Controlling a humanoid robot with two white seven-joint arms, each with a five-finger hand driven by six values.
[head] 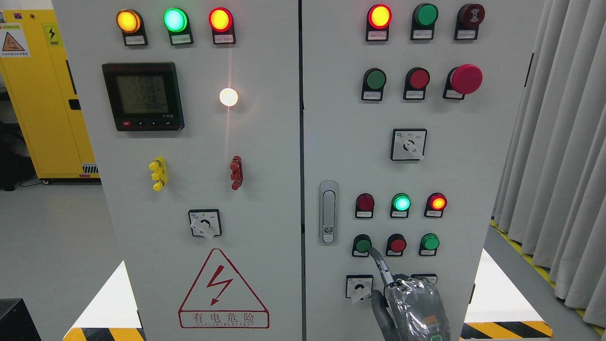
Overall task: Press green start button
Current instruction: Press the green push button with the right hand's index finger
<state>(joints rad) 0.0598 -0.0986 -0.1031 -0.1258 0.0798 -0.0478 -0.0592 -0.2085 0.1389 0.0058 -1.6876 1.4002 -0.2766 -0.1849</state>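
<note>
Here the right hand (414, 303), grey and wrapped in shiny clear plastic, is curled with one finger (377, 258) out, holding nothing, its tip touching the green button (362, 245). That round, glossy button sits low on the smooth grey cabinet door (331, 118), left of a red button (397, 245)

Grey floor (52, 237), yellow cabinet (42, 94) at left, pale curtains (558, 142) at right

Head camera squarely faces the cabinet (265, 199), close.

The right hand (411, 308) sits below the bottom row of buttons, its fingertip (372, 251) touching the leftmost button (363, 245). A door handle (328, 212) stands left of them.
</note>
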